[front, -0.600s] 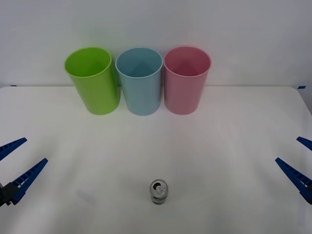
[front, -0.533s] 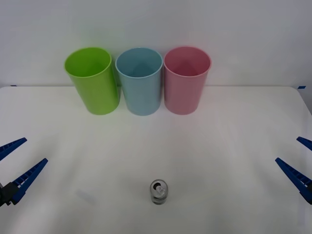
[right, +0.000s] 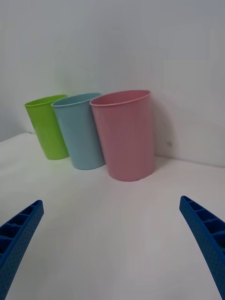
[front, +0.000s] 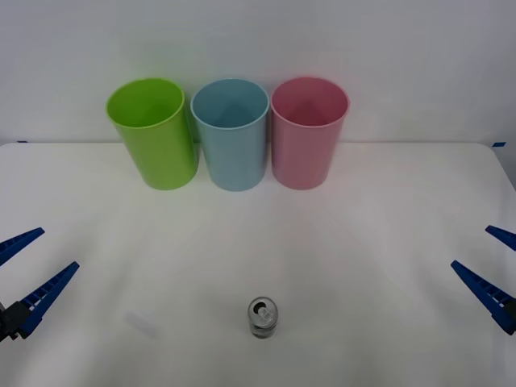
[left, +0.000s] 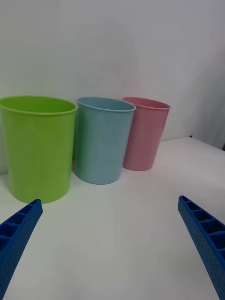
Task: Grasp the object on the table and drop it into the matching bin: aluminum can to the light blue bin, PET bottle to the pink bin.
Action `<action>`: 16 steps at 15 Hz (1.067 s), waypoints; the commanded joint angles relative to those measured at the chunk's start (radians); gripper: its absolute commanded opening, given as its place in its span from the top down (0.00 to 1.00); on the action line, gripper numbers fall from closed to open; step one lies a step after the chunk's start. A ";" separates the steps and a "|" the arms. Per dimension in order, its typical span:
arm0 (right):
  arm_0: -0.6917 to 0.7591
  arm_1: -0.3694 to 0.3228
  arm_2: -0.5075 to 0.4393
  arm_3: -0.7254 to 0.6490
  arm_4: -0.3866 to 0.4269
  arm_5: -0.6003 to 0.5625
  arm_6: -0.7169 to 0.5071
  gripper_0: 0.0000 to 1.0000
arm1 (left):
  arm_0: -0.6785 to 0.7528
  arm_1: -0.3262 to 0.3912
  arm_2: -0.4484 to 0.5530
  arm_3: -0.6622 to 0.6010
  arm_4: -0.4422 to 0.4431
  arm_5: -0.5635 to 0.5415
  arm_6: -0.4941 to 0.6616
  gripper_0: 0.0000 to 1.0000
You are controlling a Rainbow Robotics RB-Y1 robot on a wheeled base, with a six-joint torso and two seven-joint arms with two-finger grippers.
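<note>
Standing in a row at the far edge of the white tabletop (front: 363, 242) are three tall, round plastic bins, each tapering slightly toward its base: a lime green bin (front: 153, 133) on the left, the light blue bin (front: 232, 133) in the middle and the pink bin (front: 308, 131) on the right. They sit just beside one another, the green one leaning a little outward. Their open mouths face the front camera, and what can be seen of their smooth matte interiors holds nothing.

Well apart from them, near the front edge of the tabletop and roughly in line with the blue bin, the aluminum can (front: 263, 317) stands upright, small, silver-topped with a pull tab and a dark printed side.

Low at the left edge, the left end effector (front: 26, 271) hovers with its blue ribbed fingers spread apart, holding nothing. Opposite it at the right edge, the right end effector (front: 493, 266) is likewise spread wide and empty, far from the can.
</note>
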 commanded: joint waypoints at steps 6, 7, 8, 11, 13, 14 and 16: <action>-0.060 -0.082 0.143 0.146 0.015 -0.086 0.049 0.00 | 0.000 0.000 0.000 0.000 0.000 0.000 0.000 0.00; -0.074 -0.081 0.152 0.160 0.028 -0.103 0.057 0.00 | 0.000 0.000 0.000 0.000 0.000 0.000 0.000 0.00; -0.094 -0.081 0.166 0.178 0.051 -0.125 0.069 0.00 | 0.000 0.000 0.000 0.000 0.000 0.000 0.000 0.00; -0.124 -0.078 0.213 0.212 0.069 -0.138 0.164 0.00 | 0.000 0.000 0.000 0.000 0.000 0.000 0.000 0.00; -0.143 -0.078 0.245 0.229 0.069 -0.138 0.219 0.00 | 0.000 0.000 0.000 0.000 0.000 0.000 0.000 0.00; -0.152 -0.079 0.270 0.237 0.069 -0.138 0.255 0.00 | 0.000 0.000 0.000 0.000 0.000 0.000 0.000 0.00; -0.161 -0.079 0.314 0.237 0.069 -0.137 0.281 0.00 | 0.000 0.000 0.000 0.000 0.000 0.000 0.000 0.00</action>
